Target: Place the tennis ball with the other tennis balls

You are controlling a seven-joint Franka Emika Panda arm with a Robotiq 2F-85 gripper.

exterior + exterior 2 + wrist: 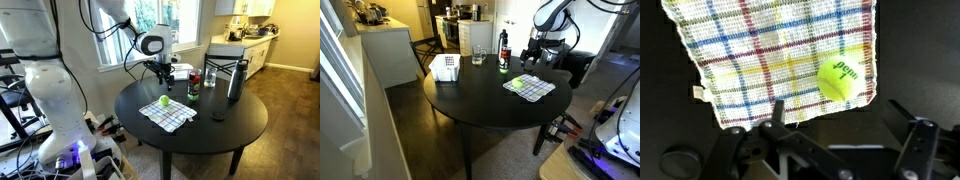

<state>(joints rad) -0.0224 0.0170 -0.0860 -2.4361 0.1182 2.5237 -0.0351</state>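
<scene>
The yellow-green tennis ball (840, 79) lies on a checkered cloth (770, 50) on the round black table. It shows in both exterior views (164, 100) (520, 83) on the cloth (168, 113) (530, 88). My gripper (840, 135) is open and empty, hovering above the table beside the cloth's edge, apart from the ball. In the exterior views it hangs above the table's far side (161, 72) (533, 55). Another tennis ball can be made out at the bottom of the red and black can on the table.
On the table (230, 130) stand a tall metal flask (236, 79), a glass (210, 77), a red and black tennis ball can (193, 83) (504, 52), a small dark object (218, 117) and a white basket (444, 67). A kitchen counter is behind.
</scene>
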